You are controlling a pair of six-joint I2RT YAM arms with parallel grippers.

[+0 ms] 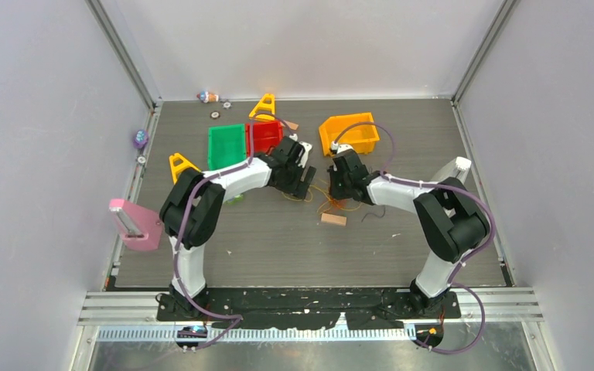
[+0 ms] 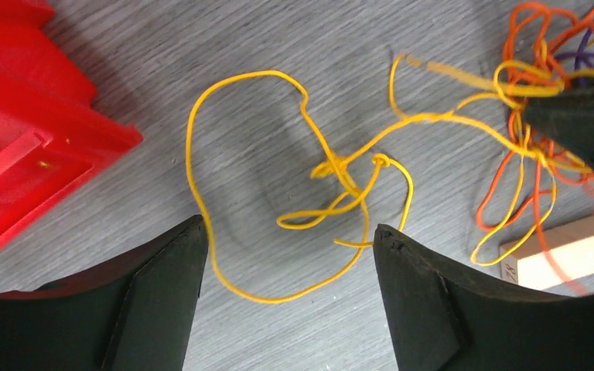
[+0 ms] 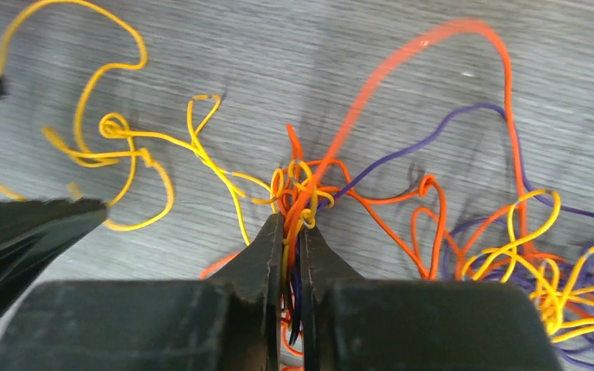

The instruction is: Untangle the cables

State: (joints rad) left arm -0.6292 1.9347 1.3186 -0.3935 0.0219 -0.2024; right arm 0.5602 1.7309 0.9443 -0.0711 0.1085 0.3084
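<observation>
Only one mark shows anywhere: a small dark print on the end of the wooden block (image 2: 564, 251), too blurred to read. The cables (image 3: 302, 182) lie mid-table between the two arms, an orange, yellow and purple knot on the dark grey wood-grain table (image 1: 278, 247). The right gripper (image 3: 292, 228) has its jaws clamped on that knot. The left gripper (image 2: 288, 229) hangs with jaws wide apart over a loose yellow cable (image 2: 344, 170) that runs into the tangle. A red bin (image 2: 23, 131) sits near it. Pale grey walls (image 1: 46, 116) with aluminium corner posts (image 1: 128, 54) enclose the table.
</observation>
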